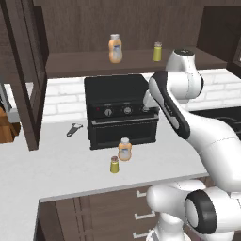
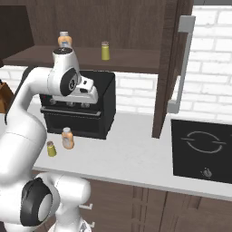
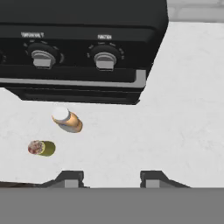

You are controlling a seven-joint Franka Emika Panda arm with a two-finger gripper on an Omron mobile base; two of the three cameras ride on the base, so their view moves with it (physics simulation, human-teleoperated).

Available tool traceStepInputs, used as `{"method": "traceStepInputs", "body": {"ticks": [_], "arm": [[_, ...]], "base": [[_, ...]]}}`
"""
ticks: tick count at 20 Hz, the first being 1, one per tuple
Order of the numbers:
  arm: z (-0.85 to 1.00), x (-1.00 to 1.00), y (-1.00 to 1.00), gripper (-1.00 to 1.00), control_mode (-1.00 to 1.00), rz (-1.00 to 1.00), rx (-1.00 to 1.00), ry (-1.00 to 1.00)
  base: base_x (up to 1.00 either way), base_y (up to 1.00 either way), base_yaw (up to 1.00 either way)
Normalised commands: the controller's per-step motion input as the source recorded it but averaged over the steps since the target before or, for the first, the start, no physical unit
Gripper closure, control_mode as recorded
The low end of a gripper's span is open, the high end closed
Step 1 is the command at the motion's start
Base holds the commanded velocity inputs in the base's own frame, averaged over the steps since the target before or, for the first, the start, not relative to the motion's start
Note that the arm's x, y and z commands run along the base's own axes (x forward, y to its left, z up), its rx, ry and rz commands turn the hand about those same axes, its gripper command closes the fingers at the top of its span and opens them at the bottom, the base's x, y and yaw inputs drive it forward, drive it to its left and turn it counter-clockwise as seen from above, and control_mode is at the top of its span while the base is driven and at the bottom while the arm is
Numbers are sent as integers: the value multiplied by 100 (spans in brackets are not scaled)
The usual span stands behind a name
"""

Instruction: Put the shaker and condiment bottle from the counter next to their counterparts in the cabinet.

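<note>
Left base view alone shows a dark utensil point(image 1: 74, 129) lying on the counter point(image 1: 56, 164) left of the black toaster oven point(image 1: 121, 110); right base view shows more of the black cooktop point(image 2: 201, 149) set into the counter's right end, past the open cabinet door point(image 2: 170, 63). Hand view looks straight down on the oven's two knobs and the white top in front. Both base views show the counterparts on the cabinet point(image 1: 127, 61) shelf: the twin bottle point(image 1: 115, 48) and the twin shaker point(image 1: 157, 52), well apart, upright. The condiment bottle point(image 3: 67, 119) upright just before the oven's front, near the counter's front edge; the shaker point(image 3: 41, 148) just beside it, nearer the front edge, not touching. In the hand view, both sit well off to the left of the gripper point(image 3: 112, 179), above the fingertips point(image 3: 69, 178), not between them. Fingertips wide apart in that view; jaws open, pinching nothing, touching nothing, bare counter beneath.
</note>
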Motion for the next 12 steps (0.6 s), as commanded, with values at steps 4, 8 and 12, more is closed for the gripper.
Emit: {"method": "traceStepInputs", "body": {"ticks": [4, 8, 12], "arm": [[-13, -12, 0, -100, -100, 0, -3, 0], [-28, -48, -3, -100, -100, 8, 0, -9], [-9, -50, 0, -100, -100, 14, 1, -12]], "base": [[0, 0, 0], [0, 0, 0], [0, 0, 0]]}}
